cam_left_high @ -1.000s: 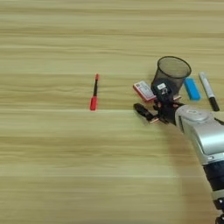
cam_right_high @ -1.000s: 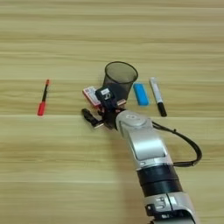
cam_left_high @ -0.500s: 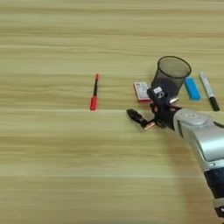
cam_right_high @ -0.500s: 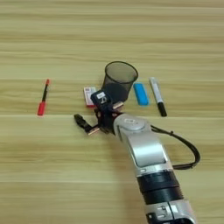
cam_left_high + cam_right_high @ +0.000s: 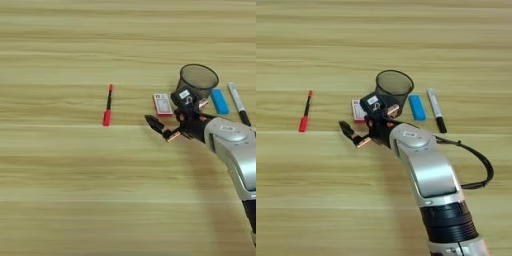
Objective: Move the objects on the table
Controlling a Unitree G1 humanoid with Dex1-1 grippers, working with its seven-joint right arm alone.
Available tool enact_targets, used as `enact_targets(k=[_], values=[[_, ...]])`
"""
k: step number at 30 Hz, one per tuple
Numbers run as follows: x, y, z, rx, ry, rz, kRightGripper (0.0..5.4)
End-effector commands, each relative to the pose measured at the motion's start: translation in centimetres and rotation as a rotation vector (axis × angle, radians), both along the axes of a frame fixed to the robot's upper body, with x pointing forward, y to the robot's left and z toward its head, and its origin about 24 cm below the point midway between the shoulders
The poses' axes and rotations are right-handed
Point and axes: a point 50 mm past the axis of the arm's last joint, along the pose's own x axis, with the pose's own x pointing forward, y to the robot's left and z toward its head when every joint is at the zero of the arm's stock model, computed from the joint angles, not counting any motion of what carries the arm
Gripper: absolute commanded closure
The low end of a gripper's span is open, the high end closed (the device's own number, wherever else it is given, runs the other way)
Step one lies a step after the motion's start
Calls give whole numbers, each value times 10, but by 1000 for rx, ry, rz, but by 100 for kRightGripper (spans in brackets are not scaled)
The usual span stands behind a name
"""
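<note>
Our right gripper [image 5: 159, 129] hangs low over the table [image 5: 60, 200], fingers spread a bit and empty. The white box [image 5: 162, 104] sits just at its 12 o'clock, the red-and-black pen [image 5: 107, 104] well off at 9, and the marker [image 5: 237, 101] beyond the mesh cup [image 5: 198, 80]. Our worry: the wrist sits tight against the cup and could tip it.
</note>
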Motion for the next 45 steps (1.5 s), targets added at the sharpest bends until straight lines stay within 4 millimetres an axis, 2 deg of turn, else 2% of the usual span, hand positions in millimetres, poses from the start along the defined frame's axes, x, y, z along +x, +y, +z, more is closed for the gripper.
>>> enact_targets(k=[1,13,26,33,45], values=[[11,11,32,-2,-146,50,6],[29,47,43,28,-198,145,6],[46,72,38,134,-213,178,6],[56,82,29,153,-221,198,6],[75,92,-4,91,-195,178,6]])
